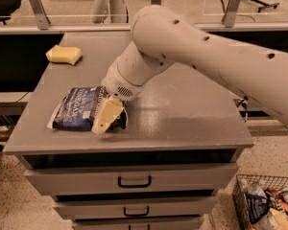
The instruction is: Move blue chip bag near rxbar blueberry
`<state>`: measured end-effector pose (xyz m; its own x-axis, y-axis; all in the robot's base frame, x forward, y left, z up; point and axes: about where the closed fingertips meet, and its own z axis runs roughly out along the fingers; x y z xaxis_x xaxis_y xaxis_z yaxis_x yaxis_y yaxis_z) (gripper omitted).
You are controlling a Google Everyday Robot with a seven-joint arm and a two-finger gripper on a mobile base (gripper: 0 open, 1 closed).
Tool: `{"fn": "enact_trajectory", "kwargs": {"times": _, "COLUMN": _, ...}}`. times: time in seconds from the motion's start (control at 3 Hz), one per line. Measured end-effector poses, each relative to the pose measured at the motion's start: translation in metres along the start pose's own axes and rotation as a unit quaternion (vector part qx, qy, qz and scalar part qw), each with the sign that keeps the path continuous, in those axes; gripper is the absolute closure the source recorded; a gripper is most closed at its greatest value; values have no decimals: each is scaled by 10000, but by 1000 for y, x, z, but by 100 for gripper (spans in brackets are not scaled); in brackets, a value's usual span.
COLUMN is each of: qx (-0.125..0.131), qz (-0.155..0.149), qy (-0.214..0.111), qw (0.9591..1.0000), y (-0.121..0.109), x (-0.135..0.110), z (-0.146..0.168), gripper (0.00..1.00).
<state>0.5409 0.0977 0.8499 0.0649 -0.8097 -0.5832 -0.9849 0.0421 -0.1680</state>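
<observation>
Plainly the gripper [104,119] sits over the right end of the blue chip bag [77,110], whose length runs leftward; whether it is clamped cannot be told; the rxbar blueberry is hidden.

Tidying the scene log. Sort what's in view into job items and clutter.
Job: large crinkly navy-blue chip bag; cream gripper over its right end; bar wrapper not visible.
Lying about: yellow sponge; wire floor basket; grey drawer cabinet.

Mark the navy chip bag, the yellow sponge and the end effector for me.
Crinkly navy-blue chip bag [77,110]: camera view, printed front.
Yellow rectangular sponge [64,54]: camera view, top face.
End effector [102,122]: camera view, cream tip, over the bag's right end.
</observation>
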Motion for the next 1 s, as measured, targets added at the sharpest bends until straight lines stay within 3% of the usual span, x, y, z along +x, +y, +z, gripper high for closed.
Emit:
{"fn": "enact_trajectory", "kwargs": {"times": 0.33, "qx": -19, "qz": 141, "qy": 64, "qw": 9999, "y": -2, "x": 5, "z": 6, "gripper": 41}}
{"fn": "enact_trajectory", "kwargs": {"times": 0.67, "qx": 273, "qz": 190, "qy": 113, "qw": 9994, "y": -14, "x": 8, "z": -18, "gripper": 64}}
{"fn": "enact_trajectory", "kwargs": {"times": 1.0, "qx": 889, "qz": 242, "qy": 222, "qw": 9955, "y": -45, "x": 20, "z": -75, "gripper": 88}}
